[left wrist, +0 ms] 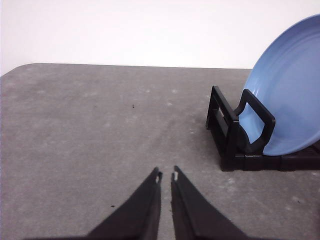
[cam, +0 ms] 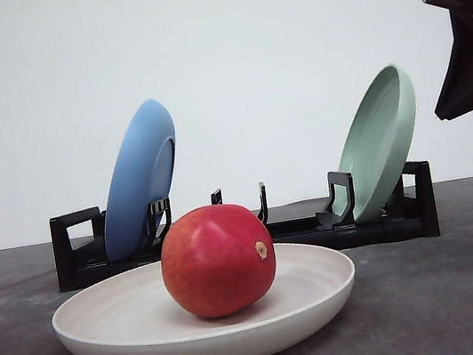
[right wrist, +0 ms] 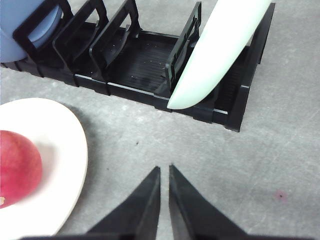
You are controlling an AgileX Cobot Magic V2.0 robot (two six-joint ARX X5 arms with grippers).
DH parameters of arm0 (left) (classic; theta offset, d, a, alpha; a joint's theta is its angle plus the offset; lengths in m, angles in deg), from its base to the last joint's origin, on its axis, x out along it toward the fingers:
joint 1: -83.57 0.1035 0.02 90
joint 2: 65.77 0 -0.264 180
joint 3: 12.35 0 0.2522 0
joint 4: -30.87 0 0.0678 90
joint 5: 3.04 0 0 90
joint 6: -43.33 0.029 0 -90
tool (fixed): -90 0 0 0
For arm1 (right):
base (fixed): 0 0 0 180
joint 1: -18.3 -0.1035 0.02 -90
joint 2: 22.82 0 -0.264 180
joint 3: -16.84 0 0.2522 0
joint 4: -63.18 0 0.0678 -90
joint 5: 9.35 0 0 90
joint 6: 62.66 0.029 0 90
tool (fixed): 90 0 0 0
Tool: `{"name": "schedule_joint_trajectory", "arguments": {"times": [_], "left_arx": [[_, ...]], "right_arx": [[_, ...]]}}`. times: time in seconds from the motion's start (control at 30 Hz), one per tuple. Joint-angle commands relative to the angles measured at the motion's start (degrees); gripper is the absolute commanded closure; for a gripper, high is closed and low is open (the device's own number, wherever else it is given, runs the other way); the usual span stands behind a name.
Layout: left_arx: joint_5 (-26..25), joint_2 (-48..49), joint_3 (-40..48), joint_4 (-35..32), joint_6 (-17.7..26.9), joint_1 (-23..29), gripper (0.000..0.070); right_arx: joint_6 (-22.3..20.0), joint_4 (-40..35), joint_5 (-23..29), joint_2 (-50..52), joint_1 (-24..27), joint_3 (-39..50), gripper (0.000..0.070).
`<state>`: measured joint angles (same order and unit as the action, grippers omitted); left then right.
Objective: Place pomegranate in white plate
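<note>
On your grey counter (cam: 470,285) before a white wall, the pomegranate (cam: 218,260) sits in the white plate (cam: 134,324), both hands, left (left wrist: 166,176) and right (right wrist: 164,169), closed and empty, the plate cut off in the right wrist view.

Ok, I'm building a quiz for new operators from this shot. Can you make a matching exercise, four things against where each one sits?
Things:
1. pomegranate
2. blue plate
3. pale green plate
4. white plate

Places:
A. leaning in the rack's right end
B. flat on the table, before the black rack
C. leaning in the rack's left end
D. lying in the white plate

Pairs: 1-D, 2-C, 3-A, 4-B
</note>
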<state>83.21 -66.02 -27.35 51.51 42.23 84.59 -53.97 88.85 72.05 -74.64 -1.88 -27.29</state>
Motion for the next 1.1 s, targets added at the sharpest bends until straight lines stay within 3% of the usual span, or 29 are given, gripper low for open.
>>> {"name": "schedule_joint_trajectory", "arguments": {"times": [0.0,0.23,0.73,1.07], "left_arx": [[0.15,0.11,0.55,-0.73,-0.22,0.15,0.0683],[0.17,0.11,0.55,-0.74,-0.22,0.15,0.0683],[0.15,0.09,0.55,-0.74,-0.22,0.15,0.0683],[0.15,0.09,0.55,-0.73,-0.22,0.15,0.0683]], "right_arx": [[-5.27,-0.61,1.11,0.55,-0.2,-0.1,0.0677],[-10.53,-0.58,5.56,8.53,0.81,3.16,0.0677],[-10.4,-3.31,6.36,39.72,15.6,22.01,0.0677],[-10.24,-3.62,7.26,51.58,19.67,29.24,0.0677]]}}
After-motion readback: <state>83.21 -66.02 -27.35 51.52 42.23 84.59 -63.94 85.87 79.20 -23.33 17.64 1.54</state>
